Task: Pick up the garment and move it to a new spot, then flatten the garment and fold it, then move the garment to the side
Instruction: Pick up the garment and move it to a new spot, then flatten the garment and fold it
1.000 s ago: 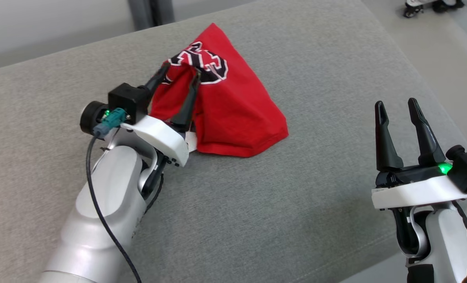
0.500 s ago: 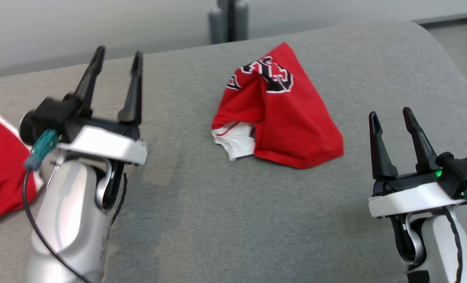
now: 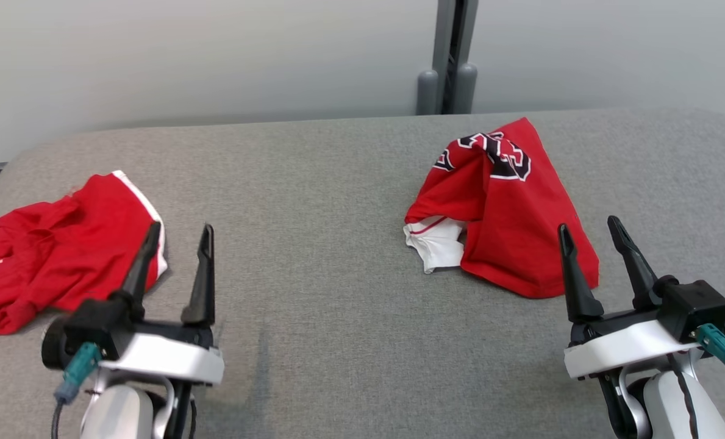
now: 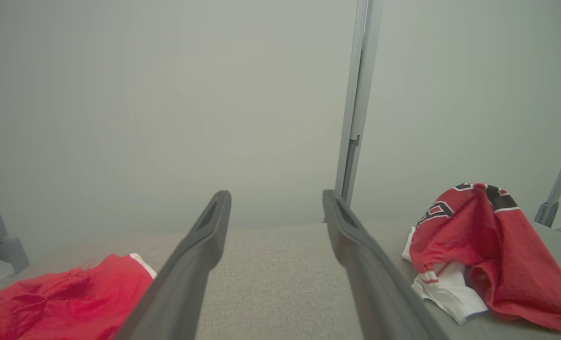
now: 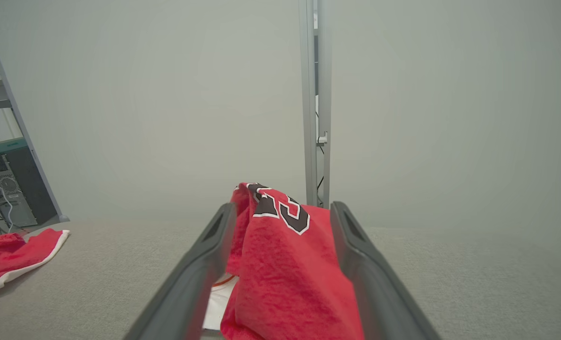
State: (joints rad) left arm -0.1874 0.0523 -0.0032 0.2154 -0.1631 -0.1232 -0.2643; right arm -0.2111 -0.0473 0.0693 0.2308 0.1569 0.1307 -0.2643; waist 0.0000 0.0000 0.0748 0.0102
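Note:
A red garment [image 3: 508,225] with a black-and-white print and a white lining lies heaped on the right of the grey padded table [image 3: 338,201]. It also appears in the left wrist view, the garment [image 4: 488,255] at the right. My right gripper [image 3: 588,224] hovers open just in front of it, and in the right wrist view the heap [image 5: 285,274] sits between and beyond the open fingers [image 5: 200,269]. My left gripper [image 3: 181,228] stands open and empty at the lower left. A second red garment [image 3: 51,256] with white trim lies crumpled beside it at the left.
A grey wall panel with a metal post [image 3: 450,61] stands right behind the table's far edge. The table's rounded corners fall away at far left and far right. Shelving with cables [image 5: 2,189] stands off to the left in the right wrist view.
My left gripper has come off the printed garment and drawn back to the lower left, open and empty. The head camera has swung, bringing the second garment into view. The heap stays where it lay.

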